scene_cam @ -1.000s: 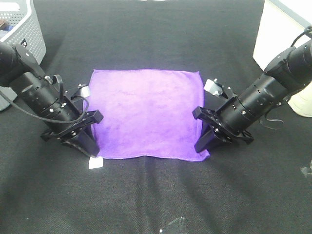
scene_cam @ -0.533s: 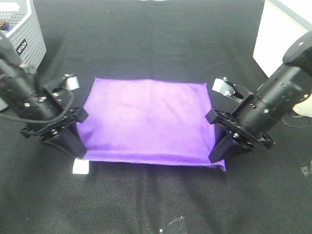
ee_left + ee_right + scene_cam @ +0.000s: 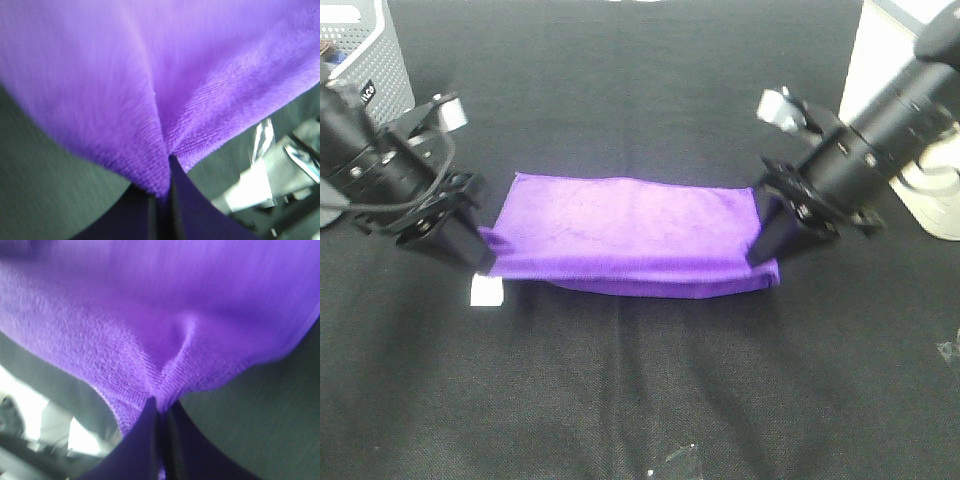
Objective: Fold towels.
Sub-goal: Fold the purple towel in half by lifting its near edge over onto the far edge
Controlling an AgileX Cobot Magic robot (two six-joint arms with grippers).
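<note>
I hold the purple towel [image 3: 630, 235] by two corners, left gripper [image 3: 483, 262] and right gripper [image 3: 763, 258] each pinched on cloth. It seems light and limp, sagging between them.

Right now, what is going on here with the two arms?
Two robot arms are folding a purple towel on a black table. The left gripper and the right gripper are each shut on a near corner, holding that edge lifted while the far edge lies on the table. The fold is not yet done.
</note>
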